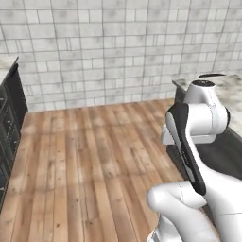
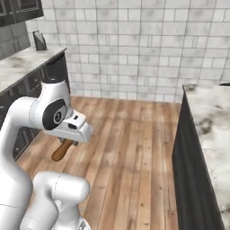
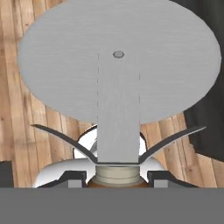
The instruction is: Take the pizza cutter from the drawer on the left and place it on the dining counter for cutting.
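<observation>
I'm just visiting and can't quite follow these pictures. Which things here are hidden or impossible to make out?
- Pizza cutter: in the hand view its big grey blade blocks much of the floor beyond it.
- Its wooden handle: in the right base view, the upper end is hidden under the white hand.
- End effector: its finger tips sit at the bottom edge of the hand view, so contact is hard to judge.
- Dining counter: cut off by the right edge.
</observation>
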Robot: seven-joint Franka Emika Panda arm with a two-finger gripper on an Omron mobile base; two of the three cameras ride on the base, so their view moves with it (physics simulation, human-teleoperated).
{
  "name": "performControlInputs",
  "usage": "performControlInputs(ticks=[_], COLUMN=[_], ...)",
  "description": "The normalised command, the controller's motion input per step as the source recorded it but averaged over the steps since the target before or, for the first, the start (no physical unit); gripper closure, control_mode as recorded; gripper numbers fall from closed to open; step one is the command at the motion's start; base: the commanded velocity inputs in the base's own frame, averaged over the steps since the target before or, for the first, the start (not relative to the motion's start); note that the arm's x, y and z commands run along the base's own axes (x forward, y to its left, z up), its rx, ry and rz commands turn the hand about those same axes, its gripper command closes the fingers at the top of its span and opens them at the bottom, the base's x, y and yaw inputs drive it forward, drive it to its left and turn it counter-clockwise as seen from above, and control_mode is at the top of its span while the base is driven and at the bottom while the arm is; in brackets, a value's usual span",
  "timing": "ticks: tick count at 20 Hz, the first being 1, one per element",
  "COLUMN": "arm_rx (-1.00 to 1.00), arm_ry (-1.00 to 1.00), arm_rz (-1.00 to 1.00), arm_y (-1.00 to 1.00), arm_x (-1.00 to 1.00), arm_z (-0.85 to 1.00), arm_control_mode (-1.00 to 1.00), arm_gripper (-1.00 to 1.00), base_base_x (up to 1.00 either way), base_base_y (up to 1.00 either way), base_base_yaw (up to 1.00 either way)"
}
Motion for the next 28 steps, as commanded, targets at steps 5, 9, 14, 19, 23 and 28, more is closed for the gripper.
performControlInputs(ticks=[5, 9, 14, 19, 23, 28], arm_rx=[0.0, 0.0, 0.0, 0.0, 0.0, 0.0], arm_ry=[0.0, 0.0, 0.0, 0.0, 0.0, 0.0], arm_rz=[0.0, 0.0, 0.0, 0.0, 0.0, 0.0], arm_y=[0.0, 0.0, 0.0, 0.0, 0.0, 0.0], arm_x=[0.0, 0.0, 0.0, 0.0, 0.0, 0.0], arm_z=[0.0, 0.0, 0.0, 0.0, 0.0, 0.0], arm_control_mode=[1.0, 1.0, 1.0, 1.0, 1.0, 1.0], arm_gripper=[1.0, 1.0, 1.0, 1.0, 1.0, 1.0], base_base_x=[1.0, 1.0, 1.0, 1.0, 1.0, 1.0], base_base_y=[0.85, 0.37, 0.0, 0.16, 0.48, 0.49], base_base_yaw=[0.0, -0.01, -0.04, -0.05, -0.07, -0.18])
